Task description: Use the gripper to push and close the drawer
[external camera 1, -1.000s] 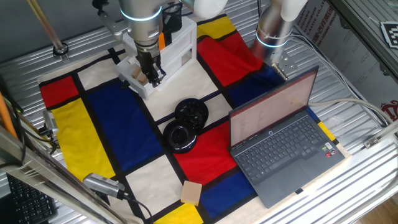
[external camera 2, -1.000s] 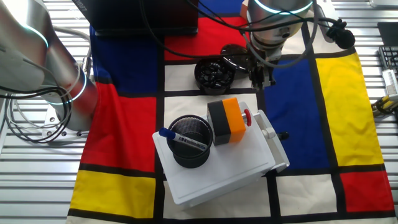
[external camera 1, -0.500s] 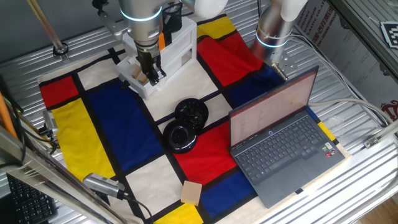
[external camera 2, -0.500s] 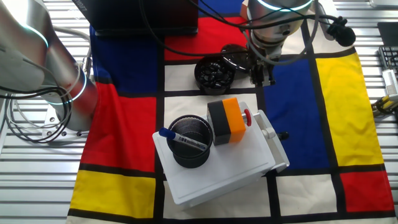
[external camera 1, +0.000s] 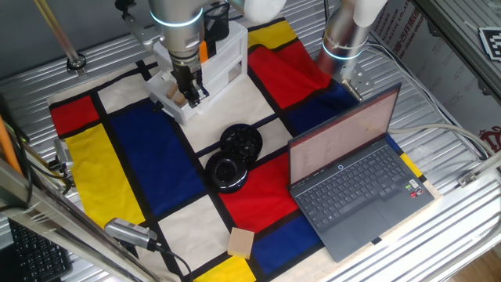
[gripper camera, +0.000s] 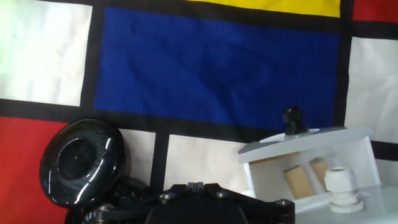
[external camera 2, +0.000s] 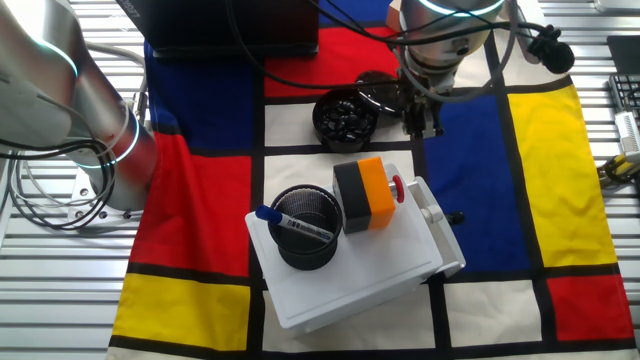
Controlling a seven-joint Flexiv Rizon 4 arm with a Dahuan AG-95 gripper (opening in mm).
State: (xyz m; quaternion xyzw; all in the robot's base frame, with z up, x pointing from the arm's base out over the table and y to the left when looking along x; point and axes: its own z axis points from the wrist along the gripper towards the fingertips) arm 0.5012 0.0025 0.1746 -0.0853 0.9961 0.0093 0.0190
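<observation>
A thick silver robot arm with white joints and a glowing teal ring reaches down over a table of ribbed metal slats covered by a cloth of red, blue, yellow and white blocks edged in black. At its end the small black two-fingered gripper hangs just beside the shallow white plastic drawer, which stands pulled out from the small white boxy cabinet. In the other fixed view the gripper sits above the blue block, just beside the drawer. The jaws look drawn together with nothing between them, though whether they touch the drawer cannot be told. In the hand view the open drawer shows two tan blocks inside and a white knob at its lower edge. On top of the cabinet rest a black mesh cup holding a blue-capped pen and a black-and-orange box. Two round black dishes lie touching each other near the middle of the cloth, an open grey laptop stands beside them, and a small tan wooden block lies at the near edge.
</observation>
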